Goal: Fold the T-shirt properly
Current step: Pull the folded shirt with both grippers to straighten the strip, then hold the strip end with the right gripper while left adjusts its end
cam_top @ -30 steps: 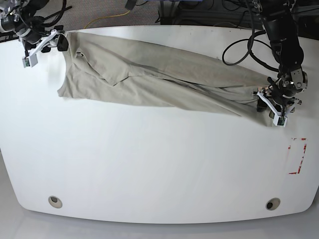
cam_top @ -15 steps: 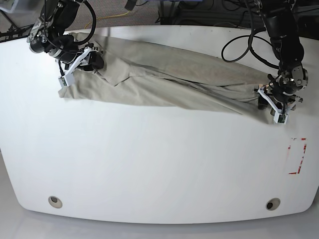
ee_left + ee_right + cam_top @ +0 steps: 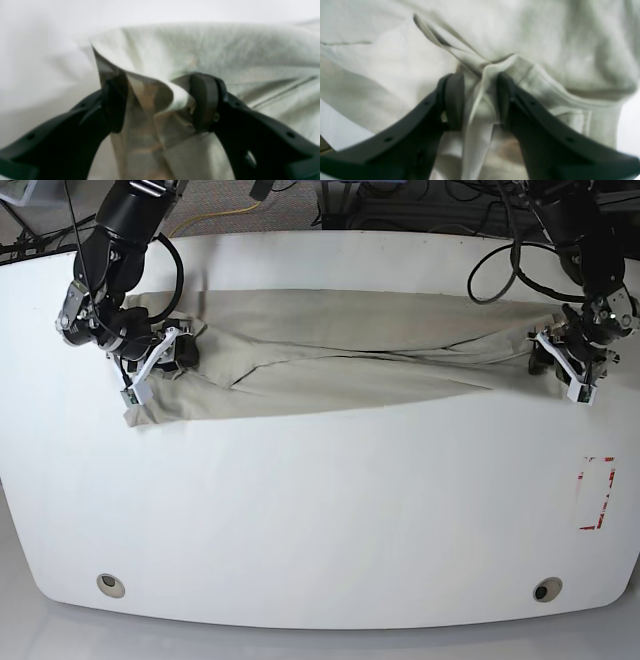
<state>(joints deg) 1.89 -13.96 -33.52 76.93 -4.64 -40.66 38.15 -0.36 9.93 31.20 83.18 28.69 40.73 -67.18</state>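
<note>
The khaki-beige T-shirt (image 3: 340,345) lies stretched in a long, wrinkled band across the far half of the white table (image 3: 320,510). My right gripper (image 3: 150,368), at the left of the base view, is shut on a bunched fold at the shirt's left end; in the right wrist view (image 3: 480,100) the cloth (image 3: 545,37) is pinched between its black fingers. My left gripper (image 3: 572,372), at the right of the base view, holds the shirt's right end; in the left wrist view (image 3: 157,102) a fold of the shirt (image 3: 200,45) fills the gap between its fingers.
A red tape rectangle (image 3: 597,492) marks the table near its right edge. Two round holes (image 3: 111,585) (image 3: 547,589) sit near the front edge. Black cables (image 3: 500,270) loop behind the shirt at the back right.
My right gripper has come down from the far left corner onto the shirt's left end and closed on it. My left gripper has shifted up and right. The shirt is pulled straighter and narrower.
</note>
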